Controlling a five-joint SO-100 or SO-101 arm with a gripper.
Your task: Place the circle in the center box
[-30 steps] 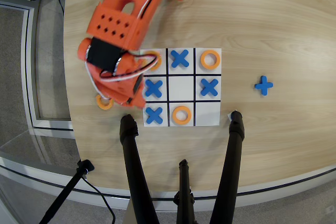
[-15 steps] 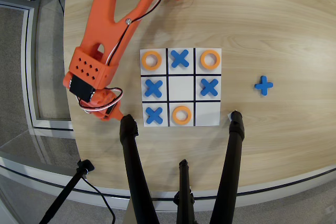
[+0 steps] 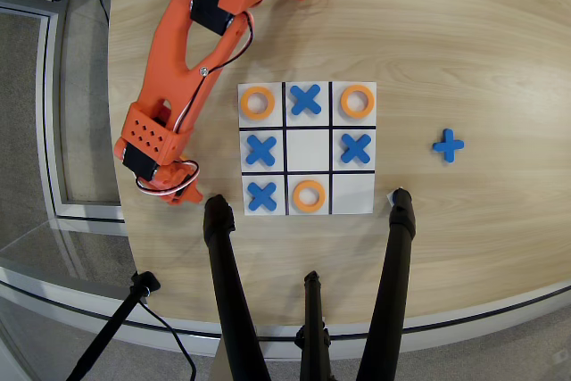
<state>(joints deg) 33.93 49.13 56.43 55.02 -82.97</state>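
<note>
The white 3x3 grid board [image 3: 351,195] lies in the middle of the table. Its center box [image 3: 308,149] is bare white. Three orange circles show on the board: top left cell [image 3: 246,103], top right cell [image 3: 357,89] and bottom middle cell [image 3: 308,207]. Blue crosses fill the top middle [image 3: 305,99], middle left [image 3: 260,150], middle right [image 3: 355,148] and bottom left [image 3: 261,195] cells. My orange arm reaches from the top down to the left of the board. My gripper [image 3: 177,188] is near the table's left edge, its fingers hidden under the wrist. No circle shows in it.
A spare blue cross [image 3: 448,144] lies on the wood to the right of the board. Black tripod legs [image 3: 225,265] [image 3: 395,256] stand on the table just below the board. The table's left edge [image 3: 119,176] runs close to my gripper.
</note>
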